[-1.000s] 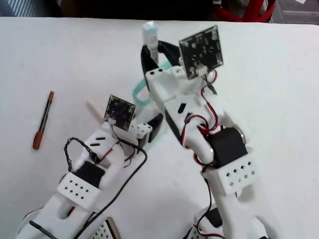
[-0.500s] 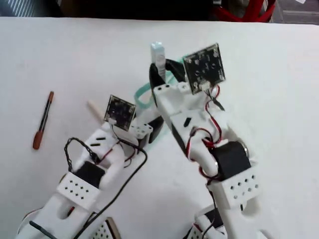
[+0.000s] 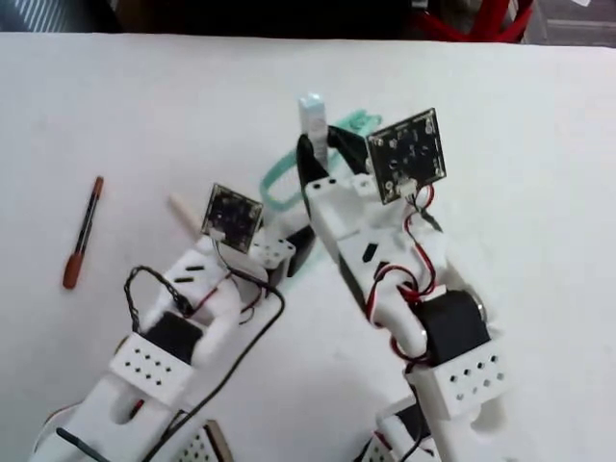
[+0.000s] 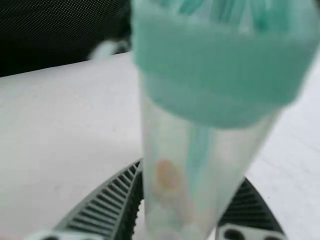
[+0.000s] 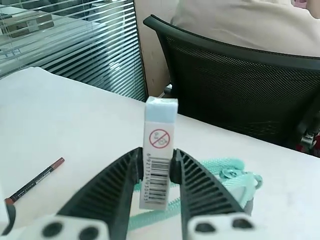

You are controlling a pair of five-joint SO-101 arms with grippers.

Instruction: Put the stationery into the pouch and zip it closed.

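High view: right gripper sits just above table centre, clamped on the eraser. The eraser stands upright between the jaws, its top poking out at 12 o'clock past the fingertips. The pouch lies under and around that gripper: teal zip band loops out at 8 o'clock from it, and a bit more teal shows at 1 o'clock. The eraser is over the pouch's 12 o'clock end; can't tell if it touches. Left gripper is at 6 o'clock of the pouch, closed on its near edge. Pen lies at 9 o'clock, well apart from both arms. Pale stick is between pen and left arm, just beside the arm's camera board.

Left wrist view: the pouch is right in front of the camera, clear body with teal band across the far end, pinched between the two jaws. Jaws narrowly apart, only the pouch wall between them. Something orange and something teal show through the clear wall; too blurred to name.

Right wrist view: jaws nearly closed, gripping the eraser by its lower half, upper half free beyond the tips. The teal pouch is on the table just beyond the jaws, zip side towards the chair. The pen is off to the side, well apart.
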